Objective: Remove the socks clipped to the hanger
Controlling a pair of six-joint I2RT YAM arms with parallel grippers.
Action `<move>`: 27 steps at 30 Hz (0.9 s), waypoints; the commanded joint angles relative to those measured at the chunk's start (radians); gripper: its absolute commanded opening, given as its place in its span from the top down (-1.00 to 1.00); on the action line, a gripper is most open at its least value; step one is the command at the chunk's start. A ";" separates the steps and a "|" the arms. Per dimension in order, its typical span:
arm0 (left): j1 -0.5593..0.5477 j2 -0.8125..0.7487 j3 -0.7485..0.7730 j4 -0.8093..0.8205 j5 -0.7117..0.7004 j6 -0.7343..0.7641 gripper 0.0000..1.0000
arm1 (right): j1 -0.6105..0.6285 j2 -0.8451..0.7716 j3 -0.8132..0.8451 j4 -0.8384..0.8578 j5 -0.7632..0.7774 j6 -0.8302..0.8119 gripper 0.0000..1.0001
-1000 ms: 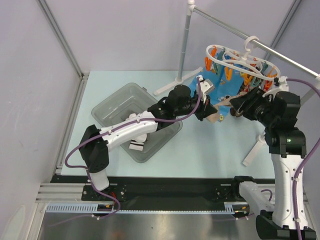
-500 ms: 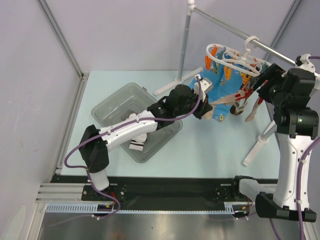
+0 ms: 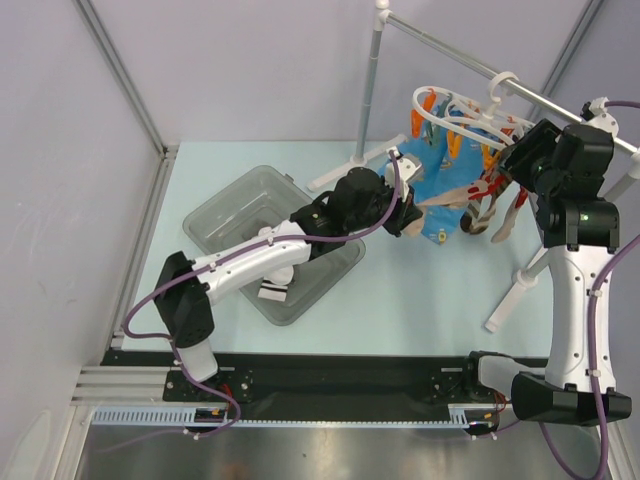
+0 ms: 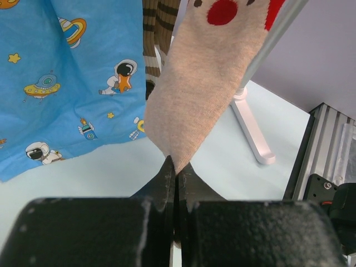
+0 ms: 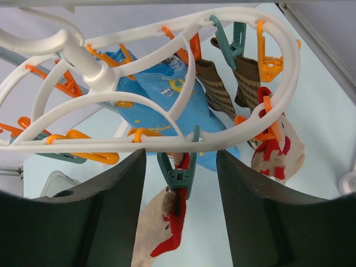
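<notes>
A: Left tool (image 4: 174, 167) is clamped right down on the toe tip of the beige sock (image 4: 206, 94), which stretches away toward one o'clock, taut, beside the blue printed cloth (image 4: 72, 83).

B: And up top the right tool (image 5: 181, 167) stands open, a finger either side of the green clip (image 5: 179, 178) under the hanger (image 5: 222, 142). Nothing gripped there yet.

A: From overhead the hanger sits at two o'clock over the bench (image 3: 420, 300), hooked on the rail (image 3: 560, 110), with the socks dangling off its clips.

B: Here's the danger: if the left tool hauls before that clip is squeezed open, the whole ring tips or swings along the rail, and the clip slides out from between the fingers.

A: The pinch is thin too, just the toe. A hard tug could pull the fabric straight out.

B: One more. That clip probably holds the same beige-and-red sock, but from this angle I can't be sure. Squeeze the wrong one and a different sock drops at six o'clock, unheld.
</notes>
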 commanded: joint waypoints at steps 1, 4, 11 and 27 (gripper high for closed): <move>0.002 -0.050 0.032 0.035 0.015 0.010 1.00 | 0.001 0.005 -0.005 0.074 0.029 0.006 -0.15; 0.002 -0.051 0.034 0.033 0.017 0.012 1.00 | 0.012 0.008 -0.010 0.090 0.026 0.010 -0.07; 0.002 -0.054 0.031 0.032 0.017 0.012 1.00 | 0.050 0.008 -0.045 0.111 0.040 0.026 0.07; 0.002 -0.057 0.039 0.029 0.021 0.002 1.00 | 0.064 -0.017 -0.103 0.168 0.089 0.015 0.21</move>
